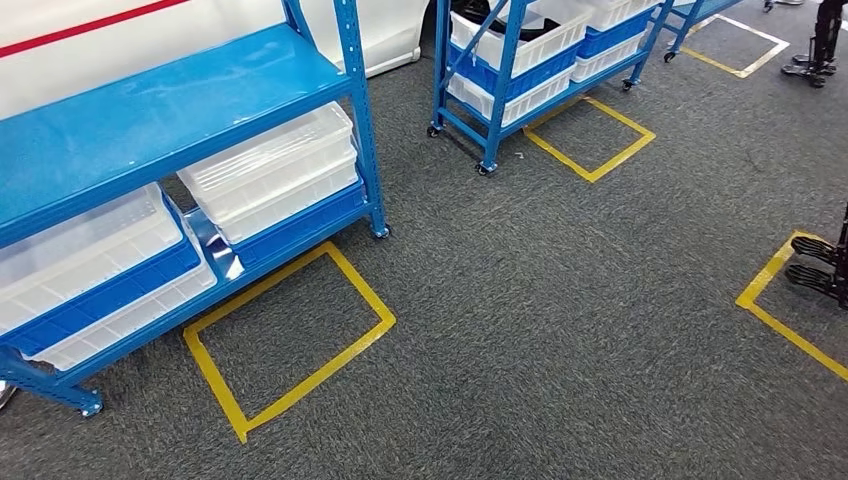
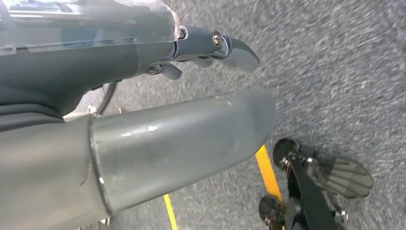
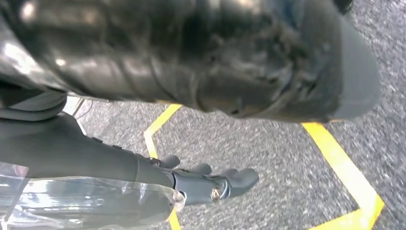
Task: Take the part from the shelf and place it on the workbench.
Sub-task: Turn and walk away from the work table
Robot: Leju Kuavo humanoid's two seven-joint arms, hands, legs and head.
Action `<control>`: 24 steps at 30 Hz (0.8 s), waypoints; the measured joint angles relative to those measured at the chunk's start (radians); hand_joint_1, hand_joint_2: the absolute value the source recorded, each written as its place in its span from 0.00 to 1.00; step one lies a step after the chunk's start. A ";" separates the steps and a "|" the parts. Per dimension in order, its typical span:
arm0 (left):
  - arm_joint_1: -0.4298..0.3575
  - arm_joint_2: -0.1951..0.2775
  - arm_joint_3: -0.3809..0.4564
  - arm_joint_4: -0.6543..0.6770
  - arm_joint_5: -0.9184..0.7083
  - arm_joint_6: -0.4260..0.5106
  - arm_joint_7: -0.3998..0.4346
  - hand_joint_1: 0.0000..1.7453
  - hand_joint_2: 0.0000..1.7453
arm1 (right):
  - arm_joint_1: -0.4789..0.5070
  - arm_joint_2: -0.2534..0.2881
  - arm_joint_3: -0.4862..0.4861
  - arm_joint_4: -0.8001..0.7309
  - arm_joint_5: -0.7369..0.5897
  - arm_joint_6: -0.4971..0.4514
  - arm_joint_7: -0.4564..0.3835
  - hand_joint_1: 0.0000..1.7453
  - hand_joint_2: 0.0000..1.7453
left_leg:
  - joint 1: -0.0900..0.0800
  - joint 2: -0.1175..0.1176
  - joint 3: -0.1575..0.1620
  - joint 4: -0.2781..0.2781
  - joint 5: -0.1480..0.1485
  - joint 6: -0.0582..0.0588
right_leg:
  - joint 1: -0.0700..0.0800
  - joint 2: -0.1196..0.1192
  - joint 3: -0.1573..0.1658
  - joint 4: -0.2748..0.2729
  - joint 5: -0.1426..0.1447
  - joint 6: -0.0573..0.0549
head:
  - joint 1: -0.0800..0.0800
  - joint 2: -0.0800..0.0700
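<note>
A blue shelf unit (image 1: 170,110) stands at the left with clear white bins (image 1: 270,170) on its lower level. Farther back, a second blue shelf (image 1: 500,90) carries white bins, and one of them holds dark items (image 1: 515,22). My left hand (image 2: 143,96) hangs over the grey carpet, its fingers (image 2: 225,45) straight and apart from the thumb, holding nothing. My right hand (image 3: 95,158) also hangs over the carpet with its fingers (image 3: 210,184) stretched out. Floor shows between those fingers and the thumb. A dark glossy shape (image 3: 191,52) lies along the thumb; I cannot tell what it is.
Yellow tape squares mark the carpet in front of the near shelf (image 1: 290,330) and beside the far one (image 1: 595,140). Black stand feet (image 1: 820,265) sit at the right edge, with another black stand (image 1: 815,50) at the far right. Open carpet lies between the shelves.
</note>
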 joint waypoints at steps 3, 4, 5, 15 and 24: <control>-0.003 -0.001 0.000 0.000 0.000 0.000 0.001 0.00 0.00 | 0.005 0.000 0.000 -0.002 0.000 0.000 0.000 0.00 0.00 | -0.002 0.085 -0.068 0.147 -0.088 -0.011 | 0.002 -0.046 0.003 -0.008 0.003 -0.018 | -0.002 0.000; -0.004 -0.001 0.000 0.000 0.000 0.001 0.001 0.00 0.00 | 0.007 0.000 0.000 -0.002 0.000 0.000 0.000 0.00 0.00 | -0.002 0.093 -0.098 0.214 -0.118 -0.015 | 0.004 -0.063 0.002 -0.007 0.001 -0.019 | -0.001 0.000; -0.005 -0.001 0.000 0.000 0.000 0.001 0.001 0.00 0.00 | 0.008 0.000 0.000 -0.002 0.000 0.000 0.000 0.00 0.00 | -0.001 0.096 -0.118 0.261 -0.133 -0.016 | 0.006 -0.078 0.001 -0.005 0.000 -0.020 | -0.001 0.000; 0.000 -0.003 -0.003 -0.001 -0.013 0.029 -0.007 0.00 0.00 | -0.002 0.000 0.000 -0.003 0.000 0.000 0.000 0.00 0.00 | -0.008 0.143 0.035 -0.024 -0.003 0.023 | 0.014 -0.163 0.026 -0.001 -0.022 0.015 | 0.000 0.000; 0.001 -0.012 -0.019 -0.004 -0.024 0.056 -0.014 0.00 0.00 | 0.010 0.000 -0.001 -0.005 0.000 0.000 0.000 0.00 0.00 | 0.001 0.033 0.031 -0.024 0.009 0.037 | -0.001 -0.021 -0.045 0.133 -0.046 0.028 | 0.001 0.000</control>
